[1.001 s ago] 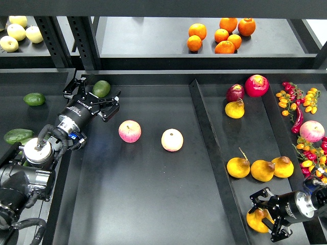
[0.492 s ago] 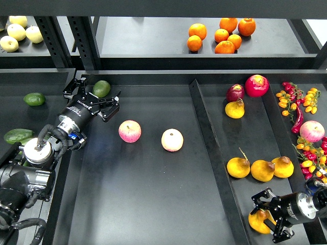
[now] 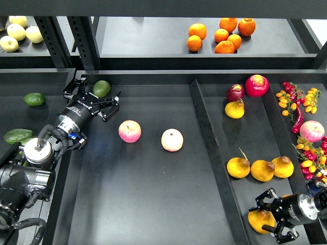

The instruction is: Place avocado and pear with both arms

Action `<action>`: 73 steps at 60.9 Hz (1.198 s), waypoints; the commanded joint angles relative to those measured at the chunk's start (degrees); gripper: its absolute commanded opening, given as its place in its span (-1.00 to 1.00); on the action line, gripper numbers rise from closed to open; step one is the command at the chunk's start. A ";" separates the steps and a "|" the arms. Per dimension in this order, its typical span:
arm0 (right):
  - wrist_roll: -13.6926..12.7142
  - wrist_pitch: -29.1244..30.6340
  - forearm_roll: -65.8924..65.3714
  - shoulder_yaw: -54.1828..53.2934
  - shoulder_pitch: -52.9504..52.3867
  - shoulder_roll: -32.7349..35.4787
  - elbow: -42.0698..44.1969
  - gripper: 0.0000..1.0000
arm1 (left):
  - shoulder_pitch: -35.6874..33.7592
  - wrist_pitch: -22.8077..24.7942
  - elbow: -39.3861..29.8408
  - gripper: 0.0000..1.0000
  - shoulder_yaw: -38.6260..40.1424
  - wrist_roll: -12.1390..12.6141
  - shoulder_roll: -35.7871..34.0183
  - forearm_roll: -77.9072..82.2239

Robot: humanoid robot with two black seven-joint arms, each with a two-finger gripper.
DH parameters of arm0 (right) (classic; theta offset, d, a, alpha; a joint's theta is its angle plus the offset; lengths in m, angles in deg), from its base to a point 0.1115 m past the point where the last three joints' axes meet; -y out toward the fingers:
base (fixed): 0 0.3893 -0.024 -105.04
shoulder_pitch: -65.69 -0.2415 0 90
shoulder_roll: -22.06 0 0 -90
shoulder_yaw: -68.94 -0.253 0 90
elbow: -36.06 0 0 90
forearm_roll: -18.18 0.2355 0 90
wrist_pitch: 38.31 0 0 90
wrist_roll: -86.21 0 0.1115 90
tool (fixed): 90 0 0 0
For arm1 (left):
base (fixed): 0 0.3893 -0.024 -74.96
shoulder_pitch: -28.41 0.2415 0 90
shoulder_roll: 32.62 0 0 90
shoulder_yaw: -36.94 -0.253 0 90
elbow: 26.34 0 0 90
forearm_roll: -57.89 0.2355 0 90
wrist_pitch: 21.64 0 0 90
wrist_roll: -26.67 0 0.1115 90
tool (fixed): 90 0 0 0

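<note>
My left gripper point(image 3: 97, 96) is open at the back left of the middle tray point(image 3: 153, 199). A dark green avocado point(image 3: 101, 88) lies on the tray floor, well below its fingertips. My right gripper point(image 3: 271, 217) is open at the front of the right tray point(image 3: 255, 138). Its fingers straddle a yellow-orange pear point(image 3: 259, 220) that rests on the tray floor. Two more avocados point(image 3: 34, 98) point(image 3: 18, 136) lie in the left tray. Several more pears lie in the right tray, three in a row point(image 3: 262, 171) and one further back point(image 3: 234, 108).
Two pink-and-cream apples point(image 3: 130, 131) point(image 3: 172, 140) lie in the middle tray. A raised divider point(image 3: 207, 138) separates the middle and right trays. Red fruit point(image 3: 256, 85), chillies and small tomatoes point(image 3: 299, 104) lie at the right. Oranges point(image 3: 220, 35) and pale apples point(image 3: 18, 30) are on the upper shelf.
My right gripper has slid a little to the right, still straddling the pear, which stays in place. The left arm and the avocado have not moved.
</note>
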 commanded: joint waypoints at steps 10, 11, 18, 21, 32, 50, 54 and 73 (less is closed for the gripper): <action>0.00 0.00 1.06 -1.81 -1.83 1.05 -1.05 0.99 | 0.00 0.00 -0.04 0.99 -0.08 0.00 0.00 0.00; 0.00 0.00 1.15 -1.81 -1.91 1.14 -1.14 0.98 | 0.00 0.00 -0.04 0.99 -0.08 0.00 0.00 0.00; 0.00 0.00 1.32 -1.90 -2.18 1.75 -2.11 0.98 | 0.00 0.00 0.05 0.99 0.00 0.00 0.00 0.00; 0.00 0.00 1.41 -1.90 -2.70 2.01 -2.37 0.98 | 0.00 0.00 0.05 0.99 0.00 0.00 0.00 0.00; 0.00 0.00 2.82 -1.90 -4.73 2.45 -2.72 0.98 | 0.00 0.00 0.05 0.99 0.00 0.00 0.00 0.00; 0.00 0.00 6.86 -3.92 -8.33 2.46 -2.55 0.98 | 0.00 0.00 0.05 0.99 0.00 0.09 0.00 0.00; 0.00 0.00 7.21 -5.76 -8.42 2.37 -2.37 0.98 | 0.00 0.00 0.05 0.99 0.00 0.00 0.00 0.00; 0.00 0.00 9.15 -17.80 -8.42 -1.85 2.55 0.98 | 0.00 0.00 -0.12 0.99 -0.08 0.09 0.00 0.00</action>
